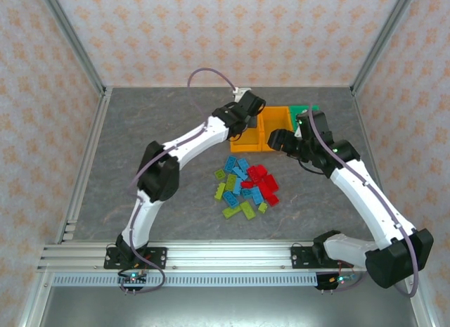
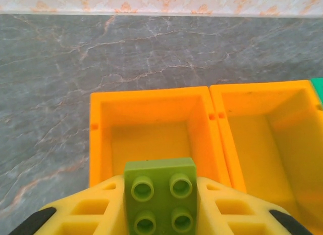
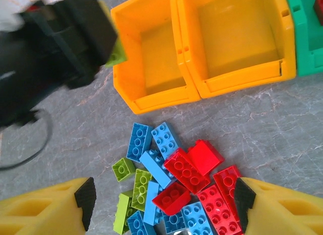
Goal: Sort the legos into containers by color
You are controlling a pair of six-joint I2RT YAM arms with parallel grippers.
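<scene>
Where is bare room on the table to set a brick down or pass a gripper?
Free: the table left of the left orange bin, and the strip between the brick pile and the arm bases. Crowded: the pile and around the bins.

Grey marbled table: two orange-yellow bins and a green bin side by side, legos heaped just before them.

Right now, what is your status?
Left gripper shut on green lego at left orange bin's rim. Right gripper open above lego pile. Nothing blocking the bin.
</scene>
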